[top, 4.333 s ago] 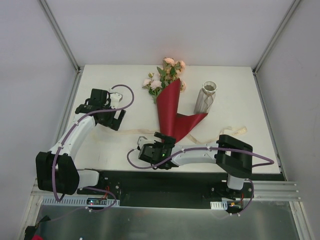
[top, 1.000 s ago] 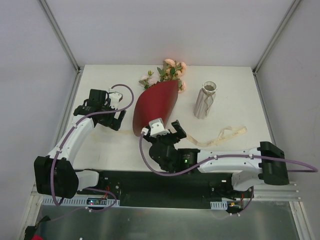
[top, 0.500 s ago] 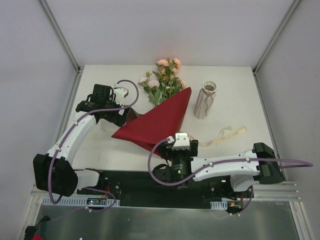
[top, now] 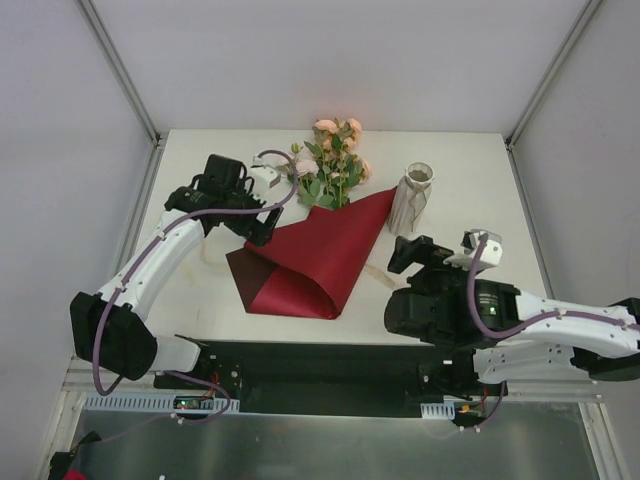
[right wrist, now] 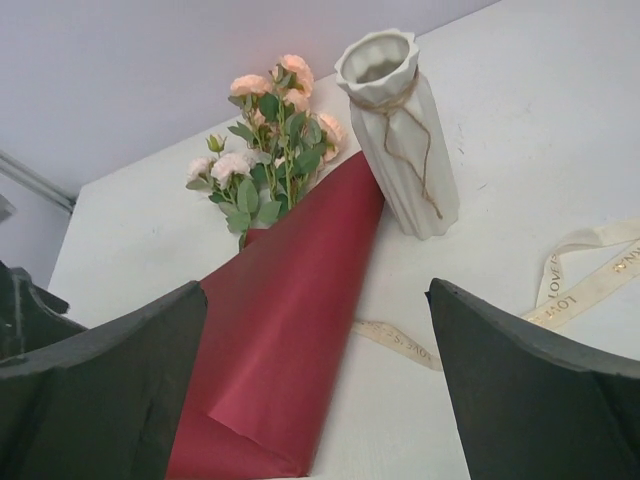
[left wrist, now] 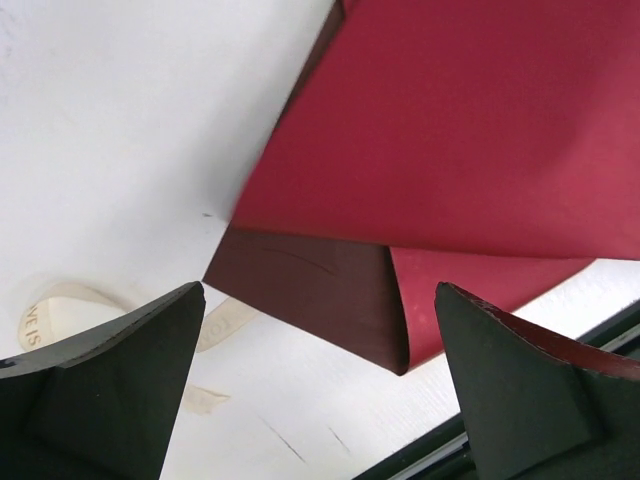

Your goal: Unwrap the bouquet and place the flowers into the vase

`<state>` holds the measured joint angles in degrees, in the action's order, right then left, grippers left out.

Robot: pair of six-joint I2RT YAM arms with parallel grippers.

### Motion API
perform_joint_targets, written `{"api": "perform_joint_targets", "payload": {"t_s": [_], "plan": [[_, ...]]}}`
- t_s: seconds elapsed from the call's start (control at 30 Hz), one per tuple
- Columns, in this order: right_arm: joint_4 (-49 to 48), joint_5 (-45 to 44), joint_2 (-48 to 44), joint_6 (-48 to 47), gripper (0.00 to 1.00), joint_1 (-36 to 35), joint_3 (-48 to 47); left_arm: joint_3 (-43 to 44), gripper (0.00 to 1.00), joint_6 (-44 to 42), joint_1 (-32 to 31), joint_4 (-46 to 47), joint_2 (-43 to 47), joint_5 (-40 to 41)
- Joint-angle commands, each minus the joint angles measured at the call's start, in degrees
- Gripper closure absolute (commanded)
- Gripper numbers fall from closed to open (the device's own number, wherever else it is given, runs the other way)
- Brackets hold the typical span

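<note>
Status: unwrapping partly done, transfer not begun.

The cream ribbon point(right wrist: 590, 262) is off the bundle and lies loose on the table point(top: 470, 165), near the vase's foot. The maroon paper point(top: 318, 252) is opened out of its cone but folded over on itself, with a darker flap showing at its near left corner. The flowers point(top: 330, 168) lie at the far edge of the table, heads and leaves clear of the paper, lower stems covered by it. The vase point(top: 412, 200) stands upright just beside the paper's right corner, with nothing in its mouth.

The left gripper point(left wrist: 320, 292) hovers over the paper's left corner, jaws spread wide and empty. The right gripper point(right wrist: 315, 288) is raised near the table's front edge, facing the vase and flowers, jaws likewise released, holding nothing.

Outstanding, in my judgement: free the stems, lift the flowers, seat them in the vase.
</note>
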<state>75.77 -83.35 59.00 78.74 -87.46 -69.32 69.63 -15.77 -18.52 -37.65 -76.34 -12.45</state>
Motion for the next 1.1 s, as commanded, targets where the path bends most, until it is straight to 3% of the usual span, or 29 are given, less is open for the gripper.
{"api": "perform_joint_targets", "payload": {"t_s": [0.0, 0.17, 0.23, 0.27, 0.3, 0.33, 0.4, 0.43, 0.5, 0.6, 0.73, 0.9, 1.07], "plan": [[19.2, -6.8, -2.4, -5.2, 0.04, 0.6, -4.0, 2.1, 0.01, -0.3, -2.3, -1.8, -3.5, -0.8], [15.3, -7.5, -3.5, -15.0, 0.04, -1.2, -5.7, 1.5, 0.01, -6.0, -0.6, -1.9, -8.0, -3.3], [9.0, -4.1, -0.9, -32.8, 0.04, -1.9, -5.1, 0.6, 0.01, -6.6, 0.8, -1.8, -6.8, -4.7], [-2.7, -2.2, 0.0, -42.6, 0.04, -1.9, -3.2, 0.4, 0.01, -6.2, 1.6, -1.8, -6.4, -5.0], [-9.9, 0.5, 0.9, -59.1, 0.04, -1.7, -1.9, 0.5, 0.01, -5.6, 2.4, -1.8, -5.4, -5.3], [-24.8, 8.5, 2.0, -68.5, 0.04, -1.3, 0.1, 0.9, 0.01, -4.5, 5.1, -1.7, -4.9, -6.6], [-33.3, 24.8, 3.9, -78.3, 0.04, 3.2, 2.4, 1.3, 0.01, -3.5, 8.1, -1.7, -3.1, -7.5], [-37.1, 28.2, 5.3, -80.3, 0.04, 4.6, 2.1, 1.3, 0.01, -2.6, 10.2, -1.6, -2.5, -7.2], [-38.0, 32.5, 9.9, -84.3, 0.04, 7.8, -2.9, 1.0, 0.01, -2.1, 11.7, -1.7, -0.8, -5.5], [-36.2, 35.0, 26.7, -92.5, 0.04, 9.2, -11.4, -1.1, 0.01, -1.2, 13.5, -1.7, 1.5, -4.4], [-32.7, 38.6, 41.2, -99.6, 0.04, 9.1, -27.2, -3.8, 0.01, -1.7, 15.2, -1.9, 4.3, -5.0], [-31.6, 39.4, 52.3, -104.7, 0.04, 9.1, -32.3, -4.2, 0.01, -2.7, 18.0, -3.4, 6.3, -7.4], [-31.1, 35.7, 57.3, -107.7, 0.04, 9.5, -33.0, -3.4, 0.01, -3.4, 20.1, -4.3, 6.4, -9.6]]}}
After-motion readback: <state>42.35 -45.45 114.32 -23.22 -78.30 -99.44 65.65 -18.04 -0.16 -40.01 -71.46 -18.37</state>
